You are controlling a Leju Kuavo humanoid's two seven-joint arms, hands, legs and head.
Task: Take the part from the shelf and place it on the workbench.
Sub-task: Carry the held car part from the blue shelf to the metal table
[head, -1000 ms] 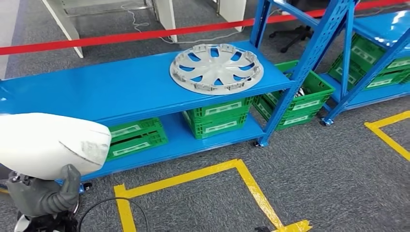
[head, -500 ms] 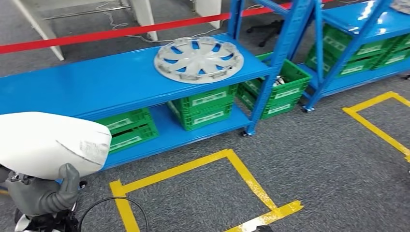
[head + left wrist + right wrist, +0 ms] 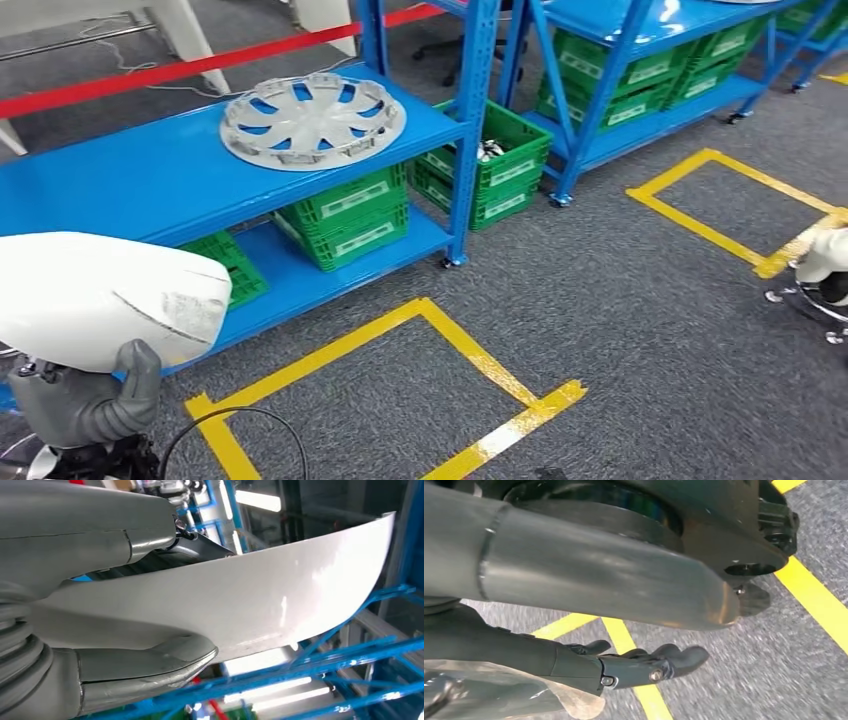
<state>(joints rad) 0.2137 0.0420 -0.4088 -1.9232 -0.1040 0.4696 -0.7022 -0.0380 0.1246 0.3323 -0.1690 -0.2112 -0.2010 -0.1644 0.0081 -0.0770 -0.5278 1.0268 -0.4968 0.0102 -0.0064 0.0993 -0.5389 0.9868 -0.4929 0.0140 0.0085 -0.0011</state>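
Left hand (image 3: 85, 405) low at the near left of the head view, grasping the white part (image 3: 105, 295): thick grey thumb clamped under the curved panel, darker fingers over its other face in the left wrist view (image 3: 100, 540). Part (image 3: 240, 600) is a smooth white curved shell, off the shelf, held up in front of the body. Right hand (image 3: 644, 665) hangs down over the carpet, fingers loosely extended and apart, nothing in it. Beyond the part: blue shelf (image 3: 130, 185), grey hubcap (image 3: 312, 120) lying flat on its top level toward the right post. Green crates (image 3: 345, 215) on the lower level, another green crate (image 3: 495, 160) on the floor just beside the post. Second blue rack (image 3: 640, 30) further right, also with green crates. Yellow floor tape (image 3: 470, 350) marks squares on the grey carpet. Red barrier tape (image 3: 150, 75) runs behind the shelf.
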